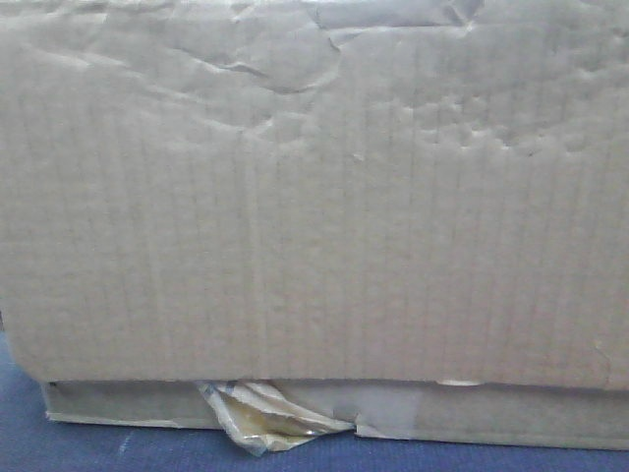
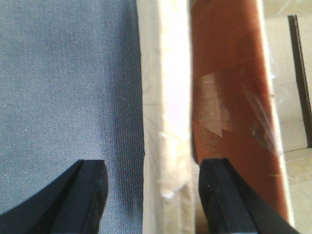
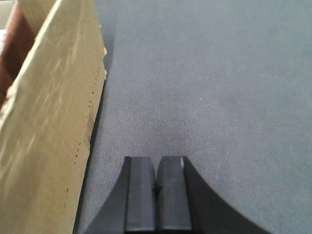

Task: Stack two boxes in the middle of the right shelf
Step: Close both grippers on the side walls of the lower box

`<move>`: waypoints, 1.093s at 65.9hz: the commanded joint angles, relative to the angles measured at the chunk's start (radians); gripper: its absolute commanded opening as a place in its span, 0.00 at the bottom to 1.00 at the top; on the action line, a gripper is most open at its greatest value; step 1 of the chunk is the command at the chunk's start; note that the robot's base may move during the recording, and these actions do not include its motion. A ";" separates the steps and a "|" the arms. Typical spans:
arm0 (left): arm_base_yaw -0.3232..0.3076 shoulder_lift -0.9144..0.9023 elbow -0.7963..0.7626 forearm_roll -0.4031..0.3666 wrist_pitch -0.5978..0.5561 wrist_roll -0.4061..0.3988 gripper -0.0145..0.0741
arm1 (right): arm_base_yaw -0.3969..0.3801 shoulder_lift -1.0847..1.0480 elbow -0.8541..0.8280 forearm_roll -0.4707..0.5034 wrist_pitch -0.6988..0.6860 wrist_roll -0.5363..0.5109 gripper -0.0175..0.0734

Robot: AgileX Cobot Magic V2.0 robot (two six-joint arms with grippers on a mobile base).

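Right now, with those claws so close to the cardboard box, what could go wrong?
1. The left gripper, jaws open, straddles the thin wall of a cardboard box; pinched there, the cardboard may buckle or slip.
2. The right gripper is shut over the grey felt surface, beside the box and holding nothing; a one-sided lift could tilt it.
3. A crumpled tape scrap sticks out under the tall box; it might snag.

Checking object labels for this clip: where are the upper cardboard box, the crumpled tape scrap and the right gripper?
upper cardboard box (image 1: 314, 216): front-facing view, middle of its front face.
crumpled tape scrap (image 1: 257, 418): front-facing view, its yellowish crumpled centre.
right gripper (image 3: 156, 165): right wrist view, seam between its closed fingertips.
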 commanded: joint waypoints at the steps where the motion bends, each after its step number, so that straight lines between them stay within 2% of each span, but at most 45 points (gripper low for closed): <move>1: -0.004 -0.002 0.000 -0.001 -0.020 -0.003 0.52 | -0.003 0.079 -0.038 -0.005 -0.005 0.021 0.01; 12: -0.004 -0.002 0.000 -0.001 -0.022 -0.003 0.52 | -0.003 0.290 -0.182 -0.005 0.181 0.127 0.02; 22: -0.004 -0.002 0.000 -0.001 -0.025 -0.003 0.52 | 0.021 0.435 -0.339 -0.007 0.201 0.204 0.03; 34: -0.004 -0.002 0.000 -0.001 -0.031 -0.003 0.52 | 0.151 0.560 -0.515 -0.033 0.230 0.317 0.03; 43: -0.004 -0.002 0.000 -0.001 -0.031 -0.003 0.52 | 0.254 0.642 -0.620 -0.058 0.283 0.322 0.03; 48: -0.004 -0.002 0.000 -0.001 -0.031 -0.003 0.52 | 0.290 0.679 -0.655 -0.089 0.321 0.324 0.12; 56: -0.004 -0.002 0.000 0.001 -0.030 -0.003 0.52 | 0.308 0.722 -0.677 -0.107 0.321 0.327 0.41; 61: -0.004 -0.002 0.000 0.001 -0.033 -0.003 0.52 | 0.308 0.741 -0.677 -0.105 0.321 0.330 0.55; 64: -0.004 -0.002 0.000 0.001 -0.033 -0.003 0.52 | 0.308 0.751 -0.671 -0.105 0.321 0.345 0.58; 72: -0.004 -0.002 0.000 0.001 -0.045 -0.003 0.52 | 0.326 0.761 -0.629 -0.097 0.321 0.356 0.56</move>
